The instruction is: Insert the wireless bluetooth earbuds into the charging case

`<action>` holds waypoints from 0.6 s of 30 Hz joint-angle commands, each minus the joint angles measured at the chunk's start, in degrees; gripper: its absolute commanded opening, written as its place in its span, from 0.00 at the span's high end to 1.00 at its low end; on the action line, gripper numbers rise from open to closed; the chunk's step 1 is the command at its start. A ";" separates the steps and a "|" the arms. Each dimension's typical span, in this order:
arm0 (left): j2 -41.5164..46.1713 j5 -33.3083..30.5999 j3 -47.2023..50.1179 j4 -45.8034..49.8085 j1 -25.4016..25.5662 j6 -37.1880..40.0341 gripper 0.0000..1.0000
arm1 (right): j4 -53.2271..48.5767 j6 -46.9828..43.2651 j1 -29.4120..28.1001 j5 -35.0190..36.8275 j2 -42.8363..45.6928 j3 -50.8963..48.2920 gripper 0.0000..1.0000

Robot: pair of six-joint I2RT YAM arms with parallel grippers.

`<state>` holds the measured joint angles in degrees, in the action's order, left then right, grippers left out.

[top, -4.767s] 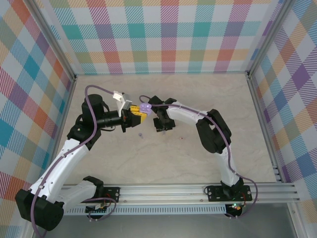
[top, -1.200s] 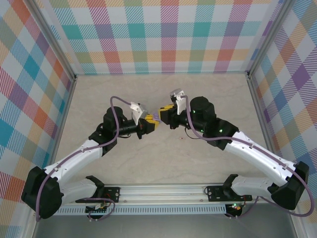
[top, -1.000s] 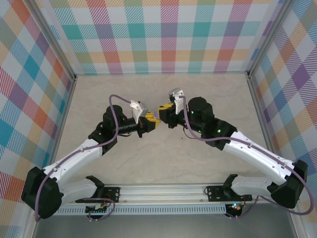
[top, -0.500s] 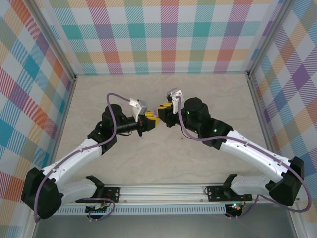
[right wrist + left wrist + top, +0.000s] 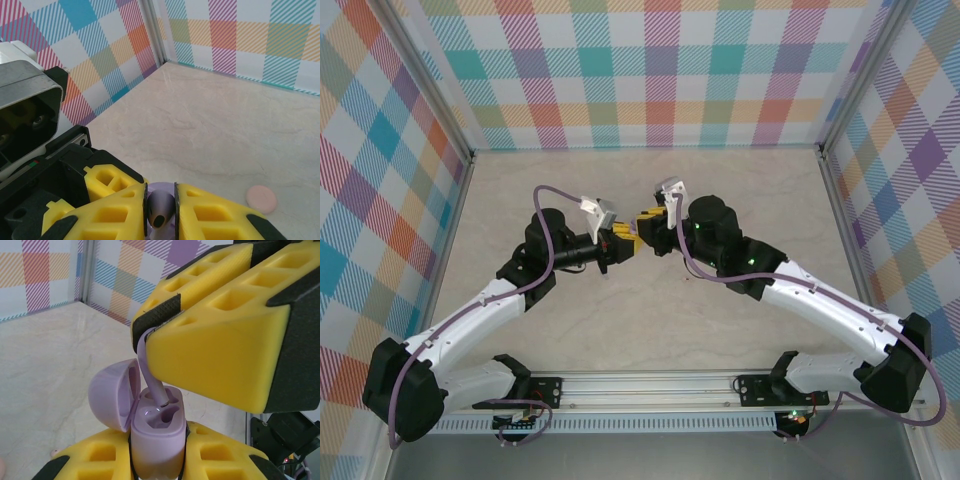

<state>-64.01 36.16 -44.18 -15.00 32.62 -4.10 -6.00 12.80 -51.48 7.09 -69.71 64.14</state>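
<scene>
Mid-air insertion above the pale marble-patterned surface point(image 5: 650, 320). Your left gripper point(image 5: 620, 240) was clenched on the body of the small lilac plastic charging case point(image 5: 157, 435), whose lid stood hinged open. Your right gripper point(image 5: 160, 197) pinched one tiny purple plastic earbud point(image 5: 149, 365), its stem tip at a socket mouth. Judged light, stiff and slippery, the earbud was best held across its head with the stem left free; a harder squeeze risked flicking it out. A pale pink round disc point(image 5: 261, 198) lay on the surface
</scene>
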 commanded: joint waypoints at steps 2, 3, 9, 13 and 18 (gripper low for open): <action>-0.02 0.13 -2.31 -0.82 0.95 -0.85 0.88 | 1.42 -0.33 -0.38 0.27 -0.47 2.22 0.81; -0.14 -0.26 -2.29 -0.73 0.95 -0.97 0.88 | 1.34 -0.33 -0.46 0.21 -0.51 2.22 0.81; -0.52 -1.36 -2.43 -0.82 0.95 -1.80 0.88 | 0.65 -0.58 -0.46 0.21 -0.60 2.31 0.81; -0.94 -1.08 -2.66 -0.82 0.91 -2.10 0.88 | 0.53 -0.58 -0.46 0.06 -0.77 2.31 0.81; -0.98 -0.92 -2.98 -0.82 0.91 -2.41 0.88 | 0.12 -0.65 -0.46 -0.15 -1.17 2.44 0.81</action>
<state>-65.14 35.07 -44.84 -14.92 32.62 -5.61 -6.07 12.78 -51.48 7.11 -70.48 64.53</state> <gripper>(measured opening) 0.213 0.195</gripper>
